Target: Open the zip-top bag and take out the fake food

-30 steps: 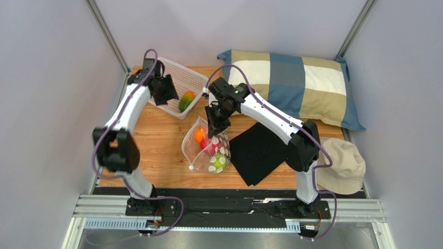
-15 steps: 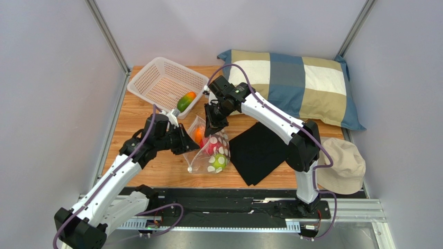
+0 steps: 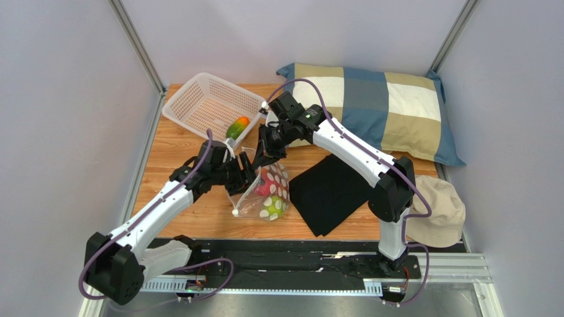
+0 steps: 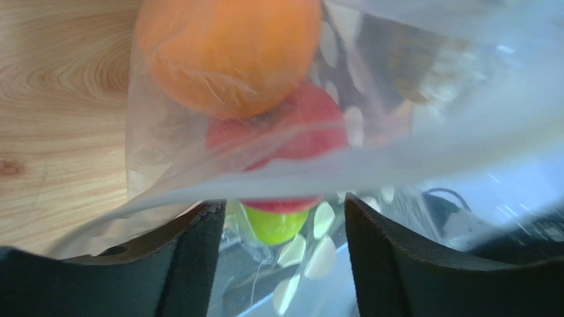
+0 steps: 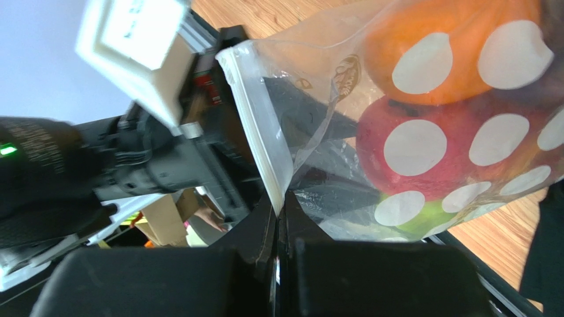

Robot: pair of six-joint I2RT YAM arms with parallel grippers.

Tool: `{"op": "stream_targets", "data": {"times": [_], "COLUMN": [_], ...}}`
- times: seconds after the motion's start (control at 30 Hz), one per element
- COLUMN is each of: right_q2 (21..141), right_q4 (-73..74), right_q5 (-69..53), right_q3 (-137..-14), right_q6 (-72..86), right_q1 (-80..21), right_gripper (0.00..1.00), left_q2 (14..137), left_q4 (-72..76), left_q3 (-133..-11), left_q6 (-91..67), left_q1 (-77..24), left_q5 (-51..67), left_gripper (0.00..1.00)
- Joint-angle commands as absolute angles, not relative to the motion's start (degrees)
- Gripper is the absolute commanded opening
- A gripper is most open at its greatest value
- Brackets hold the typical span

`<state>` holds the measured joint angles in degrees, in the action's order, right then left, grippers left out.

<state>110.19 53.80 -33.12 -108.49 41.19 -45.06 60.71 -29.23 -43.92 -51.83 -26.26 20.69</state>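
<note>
The clear polka-dot zip-top bag lies mid-table with fake food inside: an orange fruit, a red one and a green one. My right gripper is shut on the bag's white zip edge and holds that lip up. My left gripper is open at the bag's mouth, its fingers on either side of the other lip's plastic. An orange-green fruit lies in the white basket.
A black cloth lies right of the bag. A checked pillow is at the back right and a beige hat at the right edge. The basket stands at the back left.
My left arm swung down from the basket to the bag and pushed its open gripper into the mouth. My right gripper kept its hold and shifted slightly back and left.
</note>
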Motion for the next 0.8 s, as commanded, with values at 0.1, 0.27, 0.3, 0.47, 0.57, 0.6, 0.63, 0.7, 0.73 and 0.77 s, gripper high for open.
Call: {"op": "stream_targets", "data": {"times": [0.1,0.27,0.3,0.47,0.57,0.6,0.63,0.7,0.73,0.77], "right_q2": [107.05,107.23,107.23,107.05,106.18,105.91,105.73,105.03,104.86,104.68], "right_q4": [49.13,48.69,48.69,48.69,49.04,48.96,49.04,49.13,49.39,49.57], "right_q5": [-35.86,-36.12,-36.04,-36.12,-35.77,-35.77,-35.86,-35.95,-35.77,-35.68], "right_q3": [-107.14,-105.82,-105.39,-104.15,-102.75,-102.4,-101.52,-100.9,-100.46,-100.55], "right_q6": [45.17,45.0,44.74,44.3,43.51,43.33,43.42,43.33,43.16,42.89], "right_q1": [-44.82,-44.82,-44.82,-44.3,-43.77,-43.6,-43.51,-43.42,-43.5,-43.51], "right_gripper": [0.0,0.0,0.0,0.0,0.0,0.0,0.0,0.0,0.0,0.0], "left_q2": [67.23,70.22,71.09,72.33,71.9,71.37,71.11,70.93,70.93,70.58], "left_q4": [-24.52,-19.81,-18.12,-8.72,-6.61,-5.55,-3.71,-0.88,-0.62,-0.79], "left_q3": [-46.58,-46.23,-45.1,-41.49,-40.26,-39.21,-38.59,-38.06,-38.06,-38.06], "left_q6": [-49.4,-49.75,-50.18,-51.59,-50.37,-50.36,-50.36,-49.93,-49.57,-48.79], "left_q1": [-26.46,-26.54,-26.54,-26.98,-26.98,-26.98,-26.98,-26.98,-26.98,-26.98], "left_q5": [21.45,23.54,25.38,24.26,21.37,20.23,20.13,19.34,18.99,18.55], "left_gripper": [0.74,0.79,0.79,0.78,0.76,0.76,0.75,0.68,0.59,0.55]}}
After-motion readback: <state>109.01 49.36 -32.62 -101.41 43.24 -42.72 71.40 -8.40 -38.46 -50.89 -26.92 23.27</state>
